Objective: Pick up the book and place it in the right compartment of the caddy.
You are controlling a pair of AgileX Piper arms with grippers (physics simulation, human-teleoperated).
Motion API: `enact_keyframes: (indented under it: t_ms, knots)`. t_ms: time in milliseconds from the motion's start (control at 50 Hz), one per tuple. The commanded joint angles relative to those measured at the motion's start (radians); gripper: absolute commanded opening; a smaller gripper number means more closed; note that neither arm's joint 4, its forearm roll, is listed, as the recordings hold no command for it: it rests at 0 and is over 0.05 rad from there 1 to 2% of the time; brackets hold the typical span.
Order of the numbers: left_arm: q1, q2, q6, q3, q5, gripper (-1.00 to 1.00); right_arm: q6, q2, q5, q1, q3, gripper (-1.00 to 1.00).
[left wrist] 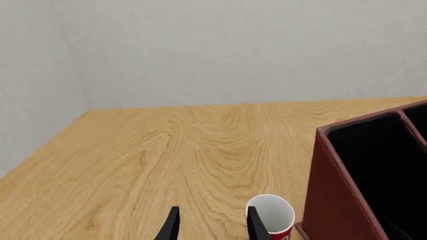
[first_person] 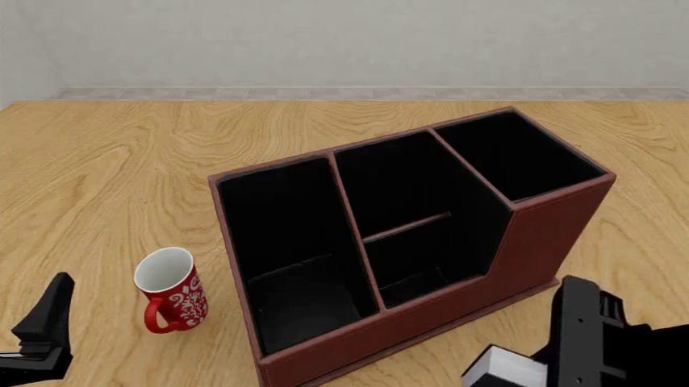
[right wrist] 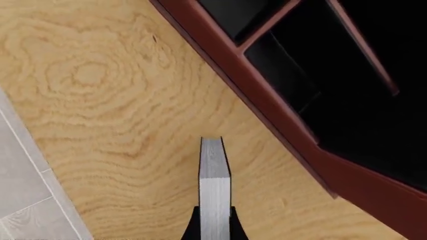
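My right gripper (right wrist: 213, 222) is shut on the book (right wrist: 214, 185), which shows edge-on with white pages between thin black covers. In the front view the book (first_person: 504, 368) is low at the near right, just in front of the caddy (first_person: 538, 242). The caddy is a reddish-brown box with a black inside and four sections. Its right compartment (first_person: 519, 158), the tall-walled end section, stands empty at the far right. My left gripper (left wrist: 213, 226) is open with nothing between its fingers, at the table's near left and apart from the caddy.
A red mug (first_person: 170, 289) with a white inside stands upright between my left gripper and the caddy's left wall. It also shows in the left wrist view as the mug (left wrist: 275, 214), close to one finger. The table edge (right wrist: 40, 165) runs near the book.
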Motion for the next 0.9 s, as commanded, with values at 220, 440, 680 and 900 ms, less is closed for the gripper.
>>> enact_keyframes:
  t_ms: [220,440,680,900]
  knots:
    - [-0.002,0.000,-0.006,0.000,0.001,1.00,0.067,0.002,0.069,0.045,-0.070,-1.00]
    - [-0.005,0.000,-0.014,0.000,-0.003,1.00,0.050,-0.025,0.157,0.025,-0.140,-1.00]
    - [-0.008,0.000,-0.018,0.000,-0.014,1.00,0.071,-0.038,0.186,0.018,-0.214,-1.00]
    - [-0.008,0.000,-0.026,-0.001,-0.025,1.00,0.041,-0.042,0.186,-0.029,-0.245,-1.00]
